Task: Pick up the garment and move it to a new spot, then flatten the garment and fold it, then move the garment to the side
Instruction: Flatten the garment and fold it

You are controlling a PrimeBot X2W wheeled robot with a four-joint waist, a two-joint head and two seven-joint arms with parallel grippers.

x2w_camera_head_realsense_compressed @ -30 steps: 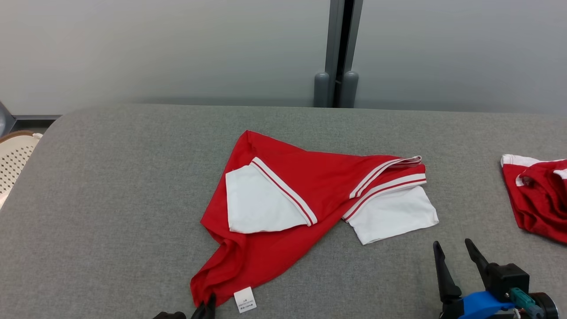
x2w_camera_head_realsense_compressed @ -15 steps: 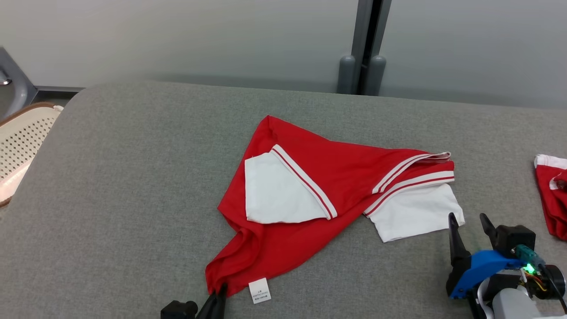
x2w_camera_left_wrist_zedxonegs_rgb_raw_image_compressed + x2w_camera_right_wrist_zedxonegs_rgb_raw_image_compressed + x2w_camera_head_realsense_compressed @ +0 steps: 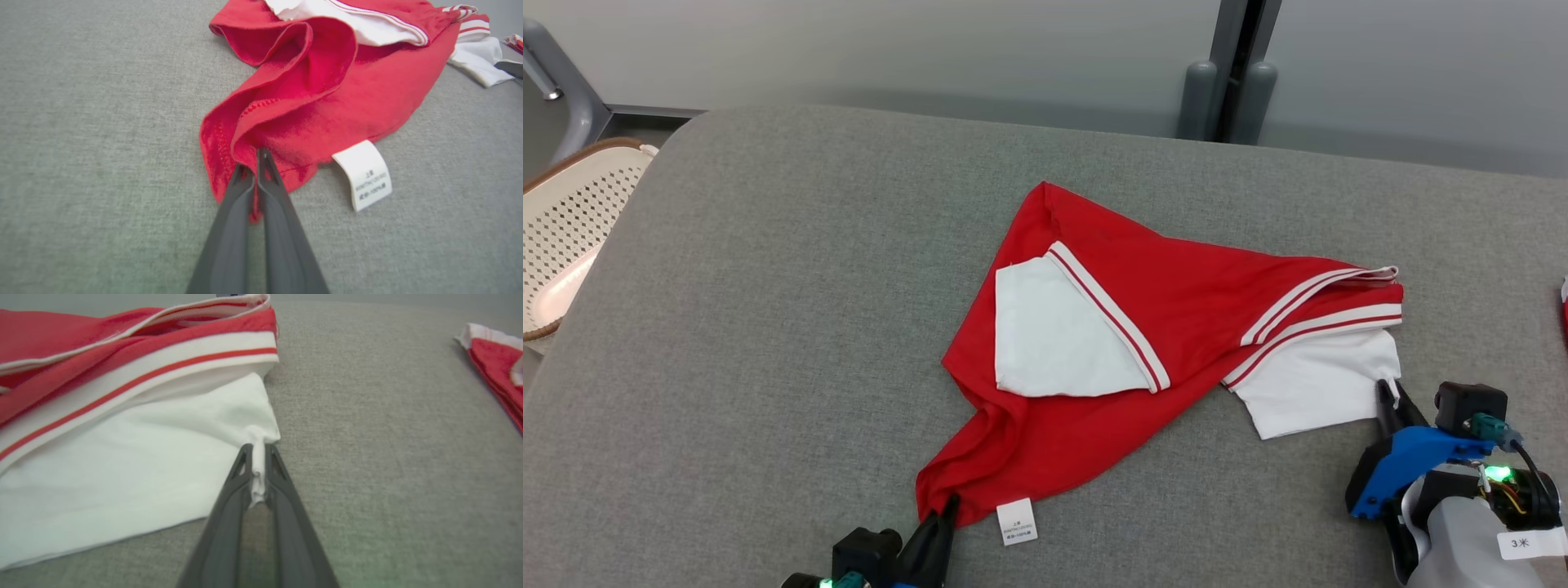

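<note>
Findings: the garment (image 3: 1176, 327), red with white panels and striped trim, lies crumpled in a rough triangle at the middle of the grey padded surface (image 3: 768, 327), not flattened and not folded. The left gripper (image 3: 943, 510) stands at the surface's near edge, fingers pressed together on the garment's red near corner, just beside the white care label (image 3: 1017, 521); the left wrist view confirms cloth pinched between the tips. The right gripper (image 3: 1388, 400) stands toward the surface's near right, its fingers closed on the outer corner of the white panel (image 3: 1319, 384), a tuft of white cloth visibly caught between them in the right wrist view. Governing relation: both grips sit on the garment's near margin, one at each end, and the bulk of the cloth lies beyond them toward the surface's far side. Assessment: the pick-up stage is in hand. A lift should hang the cloth between the arms, though the small pinches may slip. A second red garment (image 3: 498, 363) lies at the surface's right edge, well apart.
</note>
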